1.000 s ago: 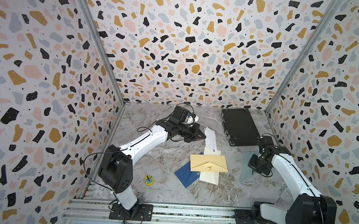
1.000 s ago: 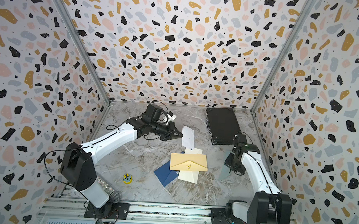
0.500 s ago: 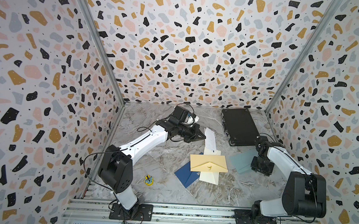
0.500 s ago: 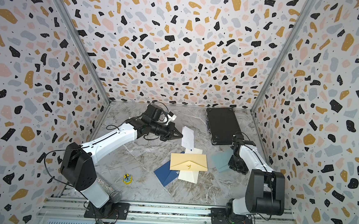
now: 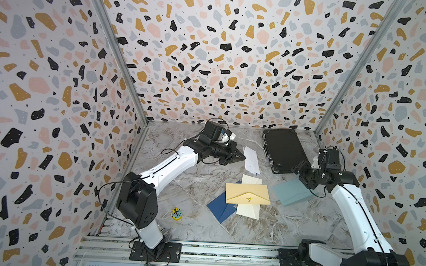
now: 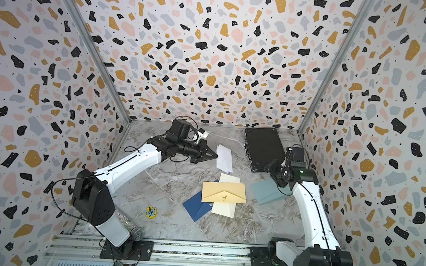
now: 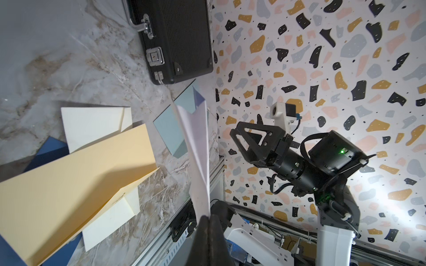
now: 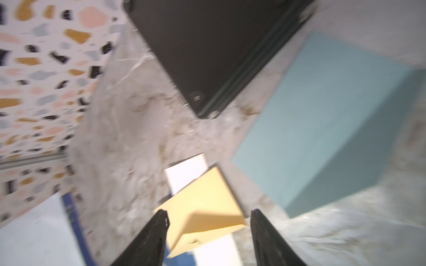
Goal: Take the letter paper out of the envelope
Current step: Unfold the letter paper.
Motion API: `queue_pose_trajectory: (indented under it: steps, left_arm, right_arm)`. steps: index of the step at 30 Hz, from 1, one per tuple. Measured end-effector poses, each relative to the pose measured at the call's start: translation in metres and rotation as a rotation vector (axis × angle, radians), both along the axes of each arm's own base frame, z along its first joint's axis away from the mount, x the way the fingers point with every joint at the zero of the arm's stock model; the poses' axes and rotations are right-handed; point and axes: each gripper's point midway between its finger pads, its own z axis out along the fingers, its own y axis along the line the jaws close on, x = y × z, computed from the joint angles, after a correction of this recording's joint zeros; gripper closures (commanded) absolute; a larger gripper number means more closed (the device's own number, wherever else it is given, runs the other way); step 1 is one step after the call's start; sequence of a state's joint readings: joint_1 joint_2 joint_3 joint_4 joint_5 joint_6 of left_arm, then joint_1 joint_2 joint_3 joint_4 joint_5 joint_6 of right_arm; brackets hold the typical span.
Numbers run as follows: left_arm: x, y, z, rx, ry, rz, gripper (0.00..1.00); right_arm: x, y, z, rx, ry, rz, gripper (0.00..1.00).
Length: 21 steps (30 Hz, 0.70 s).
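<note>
The white letter paper (image 5: 252, 160) (image 6: 224, 157) hangs clear of the table, pinched at one edge by my left gripper (image 5: 243, 156) (image 6: 215, 155). In the left wrist view the jaws (image 7: 208, 217) are shut on the folded sheet (image 7: 198, 142). The light-blue envelope (image 5: 292, 193) (image 6: 266, 191) (image 7: 170, 129) (image 8: 322, 119) lies flat on the table by the right wall, with nothing gripping it. Just above its far edge hovers my right gripper (image 5: 297, 173) (image 6: 272, 167), open. Nothing sits between its fingers in the blurred right wrist view (image 8: 208, 213).
A yellow envelope (image 5: 247, 194) lies mid-table over cream envelopes (image 5: 247, 210) and a navy one (image 5: 221, 209). A closed black case (image 5: 284, 149) stands at the back right, close to the right gripper. A small yellow object (image 5: 176, 213) sits front left.
My right gripper opened and let go of the light-blue envelope, which now lies flat; the gripper lifted back toward the black case. The left arm still holds the paper in place.
</note>
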State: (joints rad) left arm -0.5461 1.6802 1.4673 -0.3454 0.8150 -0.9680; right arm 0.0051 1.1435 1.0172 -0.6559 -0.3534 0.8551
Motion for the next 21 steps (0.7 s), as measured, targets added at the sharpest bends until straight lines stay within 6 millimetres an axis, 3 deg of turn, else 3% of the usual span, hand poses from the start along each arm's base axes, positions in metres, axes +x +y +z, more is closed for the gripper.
queue_pose_trajectory:
  steps: [4,9,13,21]
  left_arm:
    - [0.009,-0.002,0.005,-0.041,0.028,0.023,1.00]
    - [0.018,-0.007,0.007,-0.080,0.055,0.043,1.00]
    - [0.021,-0.010,0.010,-0.102,0.060,0.047,1.00]
    - [0.022,-0.011,0.014,-0.115,0.058,0.049,1.00]
  right_arm:
    - [0.005,0.056,0.003,0.264,-0.017,0.084,0.38]
    - [0.010,0.101,0.025,0.484,-0.056,0.152,0.41]
    - [0.014,0.117,0.033,0.579,-0.065,0.169,0.42]
    - [0.021,0.122,0.046,0.668,-0.085,0.162,0.46]
